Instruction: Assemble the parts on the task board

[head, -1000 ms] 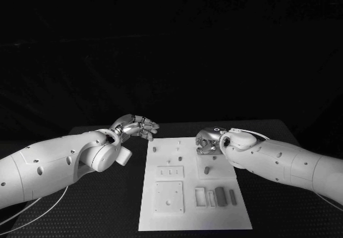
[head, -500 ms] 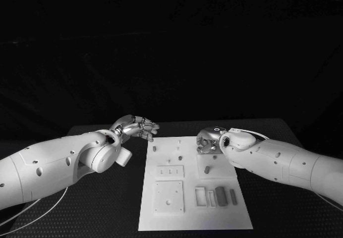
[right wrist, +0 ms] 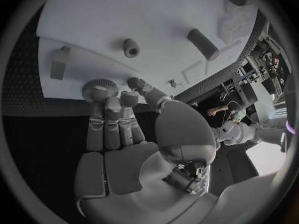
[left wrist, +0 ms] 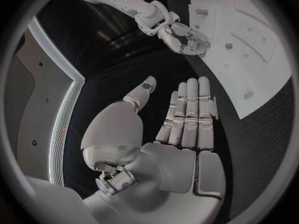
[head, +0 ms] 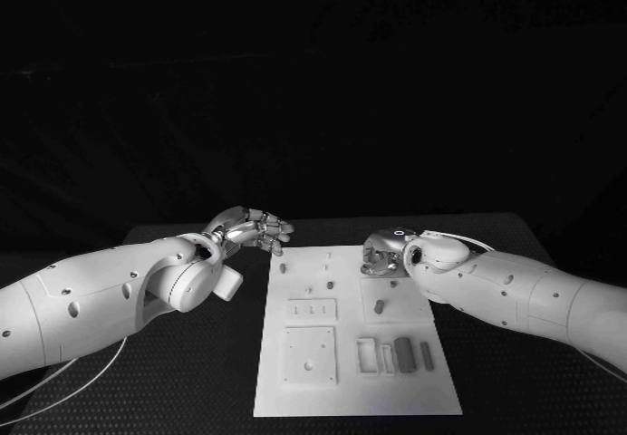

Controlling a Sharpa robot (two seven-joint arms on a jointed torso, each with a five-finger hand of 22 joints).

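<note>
Centrally on the black table [head: 196,381] lies the white task board [head: 355,394], and the grey parts are spread over it: three short pegs standing near its far end [head: 330,285], and a row of bars [head: 405,354] lying near its right front corner beside a square recessed plate [head: 310,354]. None of them is in either hand.

The right hand [head: 381,256] is down at the board's far right corner, its fingers stretched out flat and close together at the white surface, holding nothing; in its wrist view a peg [right wrist: 131,48] and a lying cylinder [right wrist: 203,44] sit just beyond the fingertips [right wrist: 99,90]. The left hand [head: 251,230] hangs just off the board's far left corner over the bare table, fingers straight and side by side with the thumb apart, also holding nothing.

I judge the work to be at the reach-in, before any pick. The next move likely calls for the right hand to curl onto a nearby peg. Neighbouring pegs stand close, so a broad grasp could knock one.
</note>
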